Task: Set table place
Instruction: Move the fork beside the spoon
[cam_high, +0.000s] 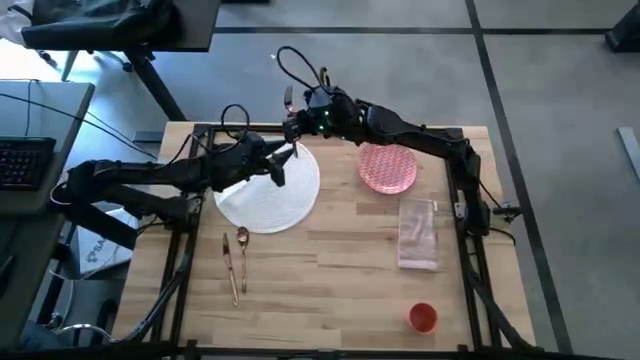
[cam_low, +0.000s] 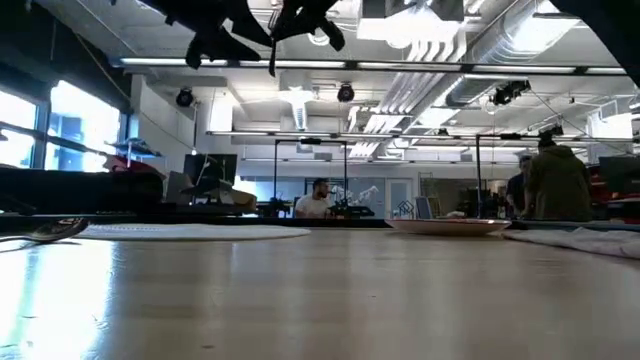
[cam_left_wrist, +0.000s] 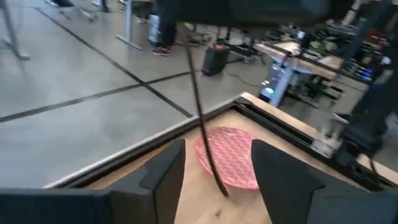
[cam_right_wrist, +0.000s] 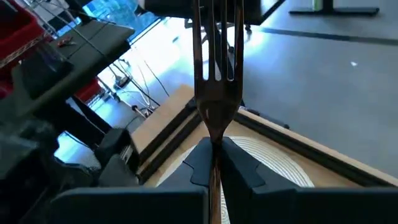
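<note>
A gold fork hangs in the air over the far edge of the large white plate, with my right gripper shut on it. My left gripper is just below it over the plate. It is open, and its fingers stand on either side of the fork's thin handle without touching it. The pink patterned plate, the pale napkin, the orange cup and the gold spoon and knife lie flat on the wooden table. My right gripper pinches the fork's neck, just below the tines, between its two fingers. The fork stands across the fingers, with the tines up and the handle hanging down. The fork is lifted clear of the table and the plates.
The black frame rail runs along the table's far edge below both grippers. Bare wood lies between the white plate and the napkin and along the near edge. A grey desk with a keyboard stands to the left, off the table.
</note>
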